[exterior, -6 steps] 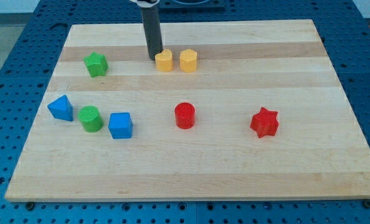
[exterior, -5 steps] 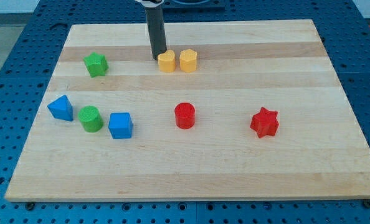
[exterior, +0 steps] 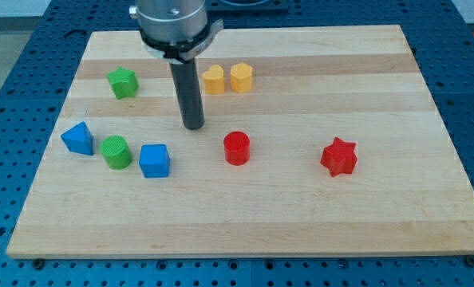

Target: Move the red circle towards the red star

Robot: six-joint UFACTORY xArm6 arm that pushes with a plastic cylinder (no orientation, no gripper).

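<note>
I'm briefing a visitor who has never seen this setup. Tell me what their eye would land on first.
First, the dark rod coming down from the view's top, my tip resting on the wooden board just up and left of the red circle, not touching it. Next, the red star alone at the view's right, level with the circle.

My tip [exterior: 193,126] upper-left of red circle [exterior: 237,148], red star [exterior: 338,156] right

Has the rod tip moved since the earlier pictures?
Yes. My tip left the yellow blocks and came toward the view's bottom, now up-left of the red circle.
</note>
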